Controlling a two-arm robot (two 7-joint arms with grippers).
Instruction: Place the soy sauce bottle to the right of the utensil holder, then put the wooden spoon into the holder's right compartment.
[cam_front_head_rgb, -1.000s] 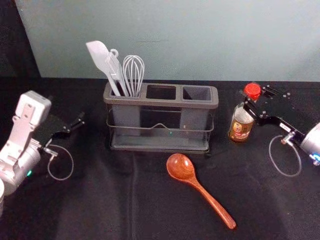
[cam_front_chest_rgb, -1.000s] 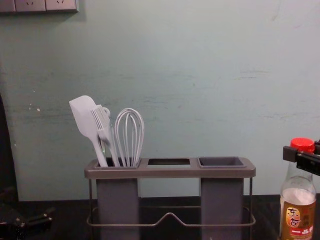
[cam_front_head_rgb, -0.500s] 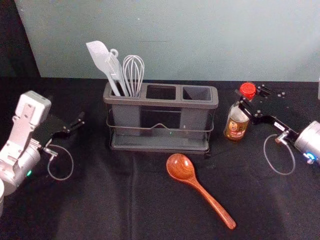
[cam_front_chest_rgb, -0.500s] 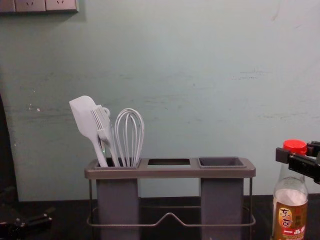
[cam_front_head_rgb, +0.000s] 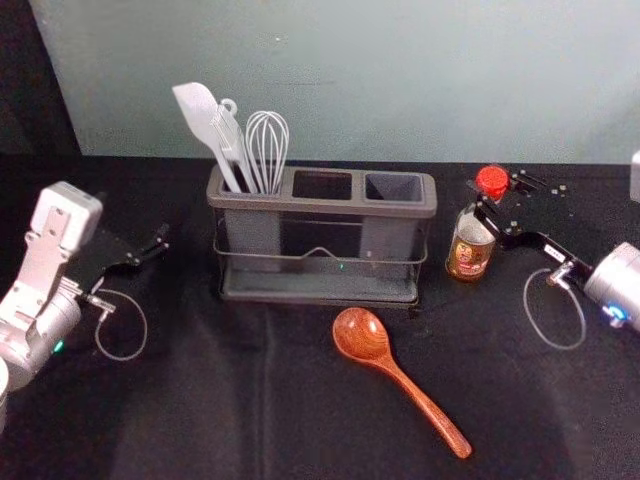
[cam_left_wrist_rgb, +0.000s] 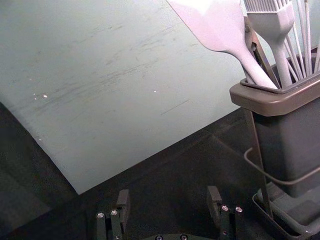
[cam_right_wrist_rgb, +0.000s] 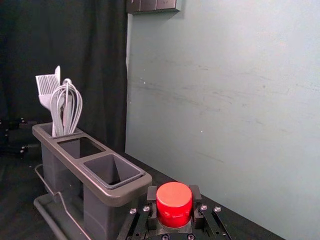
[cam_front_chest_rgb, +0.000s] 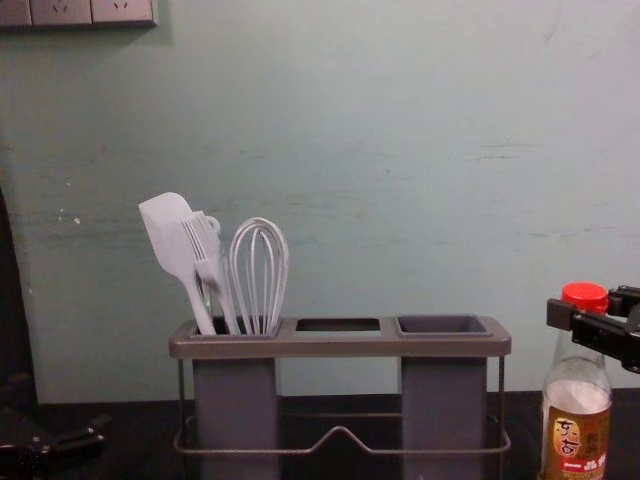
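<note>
Right gripper (cam_front_head_rgb: 495, 188): grasping upright soy sauce bottle (cam_front_head_rgb: 469, 248) below its cap (cam_right_wrist_rgb: 174, 200), presumably for stable placement.
Left gripper (cam_left_wrist_rgb: 169, 194): parked at left, released.

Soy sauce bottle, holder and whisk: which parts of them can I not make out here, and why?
Base of the bottle: chest view, cut off by the bottom edge.
Its label: right wrist view, hidden under cap and right hand.
Base of the holder: chest view, same edge.
Lower end of the whisk: head view, hidden inside left compartment.

Dark curtain (cam_right_wrist_rgb: 80, 60) beside a pale grey-green wall (cam_right_wrist_rgb: 225, 90).
</note>
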